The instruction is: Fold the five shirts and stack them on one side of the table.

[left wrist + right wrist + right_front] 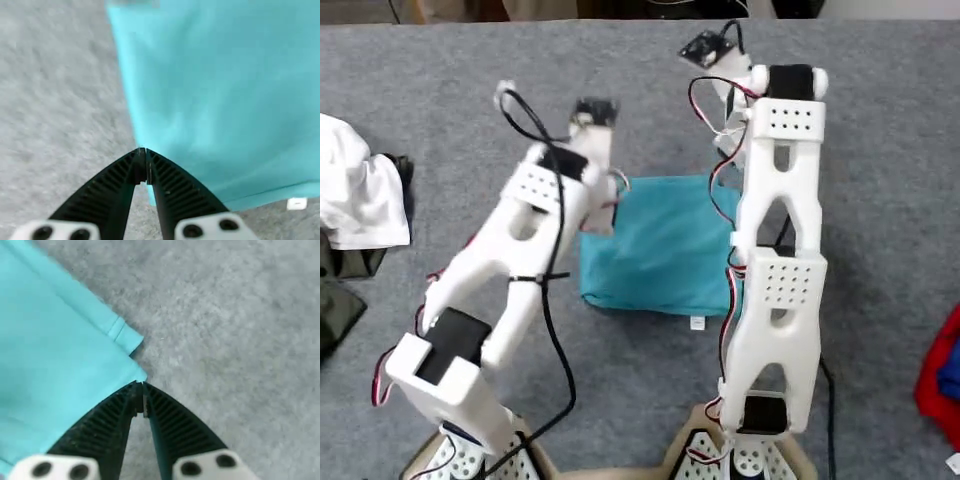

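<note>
Whole table (880,120) is covered in a fuzzy grey felt-type cloth, a bit mottled up close. Light's soft and even, shadows are faint. Past the far edge there's a dark strip of room (620,8), a tan wooden bit (415,8) at one end, a pale patch (890,8) at the other.

Two arms: left arm (520,230), right arm (775,290). One teal shirt (660,245) mid-frame, one white shirt (355,190) at left edge, one red-and-blue garment (942,375) at right edge.
</note>
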